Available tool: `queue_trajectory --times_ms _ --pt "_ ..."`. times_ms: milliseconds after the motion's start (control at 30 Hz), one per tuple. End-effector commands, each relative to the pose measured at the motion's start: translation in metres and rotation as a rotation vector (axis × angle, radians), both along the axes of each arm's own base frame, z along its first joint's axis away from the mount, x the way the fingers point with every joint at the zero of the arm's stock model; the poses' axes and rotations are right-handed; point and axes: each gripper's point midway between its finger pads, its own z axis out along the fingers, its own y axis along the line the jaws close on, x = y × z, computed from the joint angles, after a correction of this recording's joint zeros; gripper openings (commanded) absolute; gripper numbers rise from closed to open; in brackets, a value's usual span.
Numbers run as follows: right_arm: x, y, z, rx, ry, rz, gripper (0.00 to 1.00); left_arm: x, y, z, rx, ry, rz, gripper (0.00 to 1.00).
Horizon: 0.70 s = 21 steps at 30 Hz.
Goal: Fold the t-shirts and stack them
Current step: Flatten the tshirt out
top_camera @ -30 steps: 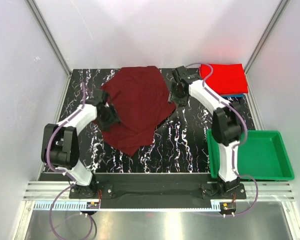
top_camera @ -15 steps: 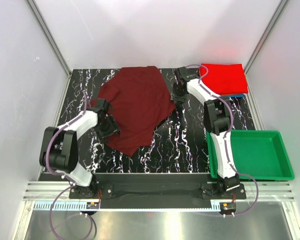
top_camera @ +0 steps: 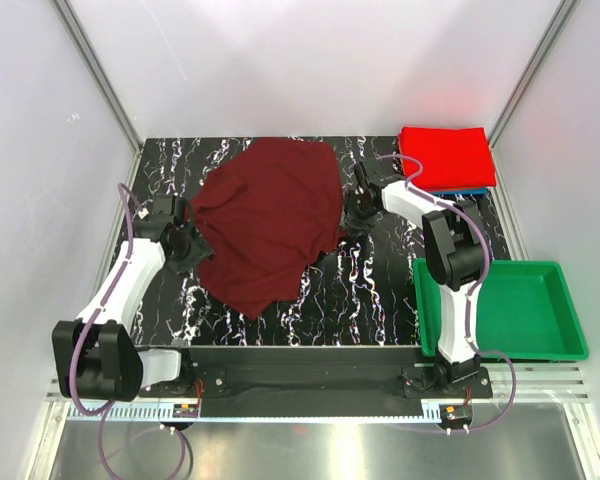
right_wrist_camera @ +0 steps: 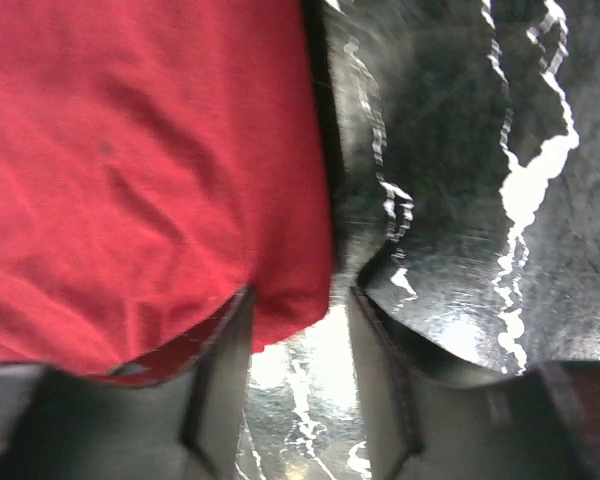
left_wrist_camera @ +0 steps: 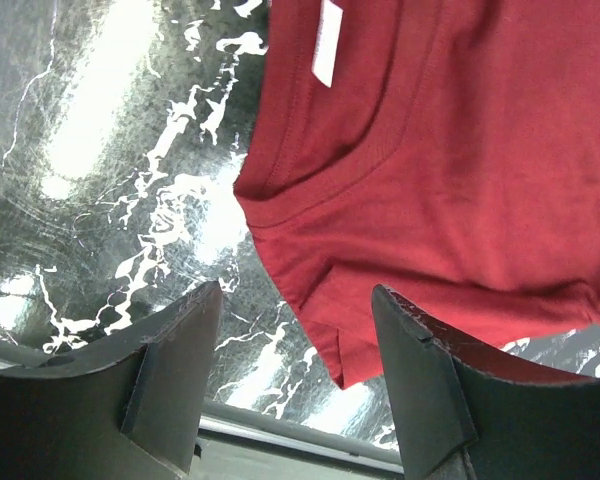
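The table (top_camera: 380,290) carries the maroon t-shirt (top_camera: 270,215), spread loosely at centre. A folded red t-shirt (top_camera: 447,155) lies at the far right corner. Step, as judged: laying out before the first fold. Left pincer (left_wrist_camera: 298,310) and right pincer (right_wrist_camera: 298,320), both released, straddle opposite edges. Next, each must clench cloth. Only the left wrist view shows the collar label (left_wrist_camera: 326,45).
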Motion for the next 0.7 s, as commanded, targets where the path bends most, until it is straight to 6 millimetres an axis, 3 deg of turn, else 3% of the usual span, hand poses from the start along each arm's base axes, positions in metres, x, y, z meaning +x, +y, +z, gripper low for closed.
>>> queue_trajectory --times_ms 0,67,133,167,200,233,267,333,367,400,433,467,500,533,567,600,633,667 --pt "0.033 0.013 0.025 0.016 -0.091 0.026 0.53 0.007 -0.007 0.023 -0.025 -0.073 -0.065 0.67" --pt "0.037 0.014 0.008 -0.002 -0.061 0.025 0.53 0.005 -0.006 0.029 -0.013 -0.079 -0.08 0.67" --pt "0.04 0.012 0.001 -0.026 -0.039 0.02 0.44 0.006 -0.002 0.036 0.011 -0.092 -0.085 0.67" --pt "0.038 0.008 -0.007 -0.049 -0.014 0.013 0.36 0.009 0.0 0.044 0.027 -0.112 -0.098 0.67" --pt "0.029 0.003 -0.009 -0.077 0.018 0.007 0.18 0.012 0.005 0.05 0.052 -0.127 -0.097 0.67" --pt "0.024 -0.002 -0.008 -0.11 0.022 0.0 0.11 0.015 0.007 0.057 0.067 -0.143 -0.098 0.67" --pt "0.019 -0.004 0.011 -0.111 0.001 -0.006 0.03 0.019 0.01 0.063 0.086 -0.162 -0.113 0.67" --pt "-0.017 -0.012 0.017 -0.132 0.056 -0.009 0.0 0.032 0.013 0.078 0.115 -0.209 -0.125 0.67" --pt "-0.034 -0.003 0.05 -0.11 0.011 -0.003 0.0 0.038 0.015 0.082 0.135 -0.229 -0.136 0.67" --pt "-0.074 -0.013 0.041 -0.159 0.095 0.005 0.0 0.046 0.016 0.086 0.145 -0.24 -0.134 0.67" --pt "-0.093 -0.016 0.064 -0.172 0.071 -0.024 0.0 0.051 0.017 0.087 0.152 -0.243 -0.133 0.67" --pt "-0.127 -0.006 0.065 -0.193 0.109 0.015 0.0 0.057 0.017 0.089 0.151 -0.249 -0.135 0.67" --pt "-0.169 -0.025 0.052 -0.275 0.199 0.013 0.0 0.064 0.016 0.097 0.147 -0.266 -0.136 0.66" --pt "-0.192 -0.021 0.065 -0.238 0.198 -0.028 0.0 0.07 0.012 0.095 0.138 -0.256 -0.143 0.66" --pt "-0.223 -0.018 0.064 -0.253 0.231 -0.009 0.0 0.074 0.007 0.098 0.115 -0.265 -0.153 0.66" --pt "-0.251 -0.028 0.052 -0.278 0.284 -0.023 0.0 0.077 0.003 0.098 0.103 -0.266 -0.168 0.66" --pt "-0.267 -0.025 0.062 -0.217 0.296 -0.088 0.0 0.083 -0.005 0.103 0.094 -0.279 -0.188 0.66" --pt "-0.278 -0.029 0.063 -0.211 0.31 -0.112 0.07 0.084 -0.009 0.103 0.084 -0.276 -0.205 0.66"
